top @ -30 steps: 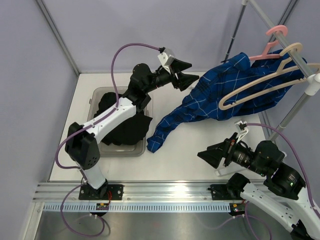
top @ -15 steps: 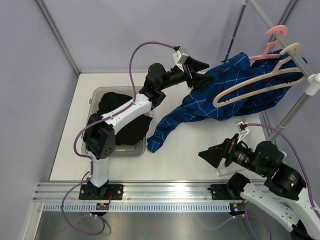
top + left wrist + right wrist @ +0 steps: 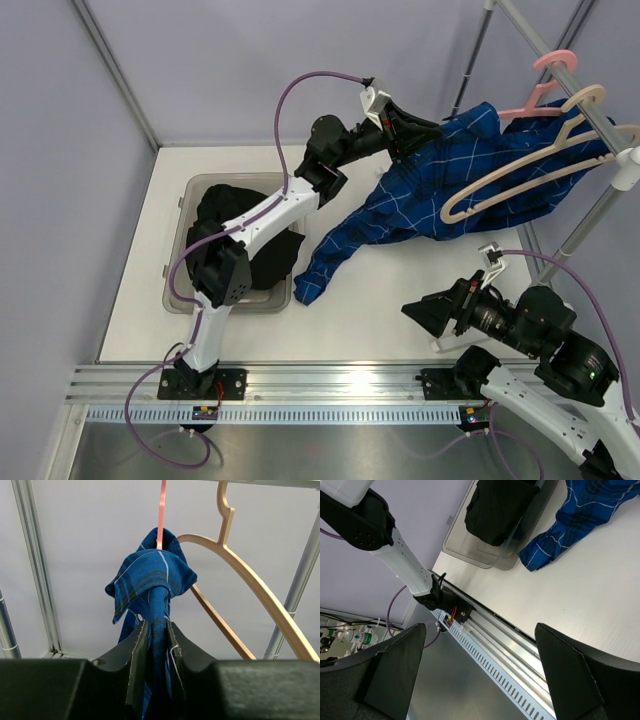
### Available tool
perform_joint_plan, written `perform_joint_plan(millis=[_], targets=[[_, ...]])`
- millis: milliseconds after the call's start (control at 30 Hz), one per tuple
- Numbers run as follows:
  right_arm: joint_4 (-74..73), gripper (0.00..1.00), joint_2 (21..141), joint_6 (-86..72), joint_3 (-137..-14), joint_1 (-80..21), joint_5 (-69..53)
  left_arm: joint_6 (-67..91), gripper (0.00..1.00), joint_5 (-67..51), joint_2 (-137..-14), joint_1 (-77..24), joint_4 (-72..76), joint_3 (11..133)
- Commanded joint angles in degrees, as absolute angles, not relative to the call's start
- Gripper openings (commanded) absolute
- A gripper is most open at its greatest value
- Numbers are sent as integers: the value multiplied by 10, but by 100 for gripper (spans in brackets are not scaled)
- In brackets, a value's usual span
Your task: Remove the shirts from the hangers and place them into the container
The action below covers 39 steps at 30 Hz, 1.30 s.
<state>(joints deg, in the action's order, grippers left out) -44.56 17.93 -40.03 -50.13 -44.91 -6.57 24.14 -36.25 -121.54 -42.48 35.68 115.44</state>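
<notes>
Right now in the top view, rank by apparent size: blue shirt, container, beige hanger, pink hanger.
Largest first:
blue shirt
container
beige hanger, long but thin
pink hanger, mostly hidden by the shirt
Hangers sit nearer the camera, so look oversized.

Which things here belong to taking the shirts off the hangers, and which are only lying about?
For the job: blue shirt, gripped by the left hand; black shirt, in the container; beige hanger; pink hanger.
Only lying about: rack pole; purple cables; metal rail.
</notes>
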Motion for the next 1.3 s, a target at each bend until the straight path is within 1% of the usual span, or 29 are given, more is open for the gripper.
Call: perform_joint_plan(millis=[0, 33, 100, 133, 167, 300, 500, 533, 667, 833, 933, 1133, 1233, 1267], targets=[[-441, 100, 188, -402, -534, -453, -54, 241, 23, -363, -1219, -429, 360, 1188], [-440, 100, 195, -401, -536, -453, -54, 236, 20, -360, -1220, -429, 356, 1190], [-439, 100, 204, -400, -541, -454, -55, 234, 16, -358, -1223, -429, 345, 1196], [-437, 99, 207, -400, -544, -453, -56, 235, 1, -359, -1226, -428, 345, 1198], [-435, 100, 208, -400, -545, -453, -56, 238, 0, -354, -1228, -428, 343, 1201], [-429, 99, 205, -403, -541, -453, -55, 250, 0, -350, -1231, -432, 338, 1215], [-428, 99, 210, -403, -533, -453, -52, 252, 0, -351, -1239, -439, 312, 1270], [-425, 99, 213, -401, -533, -453, -53, 250, 0, -349, -1244, -440, 301, 1285], [-422, 100, 225, -396, -538, -453, -56, 244, 0, -344, -1289, -445, 248, 1416], [-416, 99, 234, -393, -541, -453, -56, 253, 0, -315, -1319, -446, 260, 1445], [-414, 99, 237, -392, -544, -453, -57, 257, 0, -298, -1351, -450, 249, 1483], [-408, 100, 239, -394, -537, -454, -56, 259, 0, -278, -1372, -452, 225, 1472], [-407, 99, 237, -396, -536, -453, -57, 243, 0, -265, -1357, -445, 189, 1434], [-408, 100, 236, -396, -535, -453, -58, 243, 0, -265, -1347, -440, 185, 1392]])
